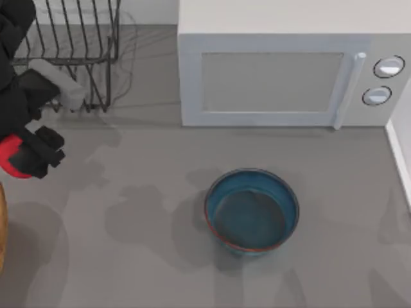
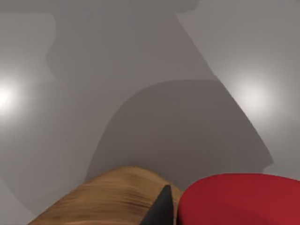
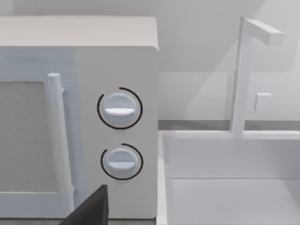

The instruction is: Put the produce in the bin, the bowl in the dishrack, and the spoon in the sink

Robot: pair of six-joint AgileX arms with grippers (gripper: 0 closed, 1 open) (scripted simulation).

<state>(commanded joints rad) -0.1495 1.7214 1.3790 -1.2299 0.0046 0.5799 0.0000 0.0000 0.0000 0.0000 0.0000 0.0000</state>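
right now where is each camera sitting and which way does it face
Top view: above the table, looking down on the bowl, microwave and dishrack; the left gripper holds the produce at the table's left edge.
Left wrist view: on the left arm, facing the produce and a wooden bin; a dark finger shows.
Right wrist view: on the right arm, facing the microwave and sink.
Shared: produce; microwave.

Bowl [image 1: 252,212] stands alone mid-worktop [image 1: 128,212]; open grey surface all round it, widest toward left. Microwave [image 1: 282,77] blocks far side behind bowl. Dishrack [image 1: 70,45] fills far-left corner. Wooden bin [image 2: 112,199] at left edge. Sink [image 3: 229,187] wall borders right edge beside microwave.
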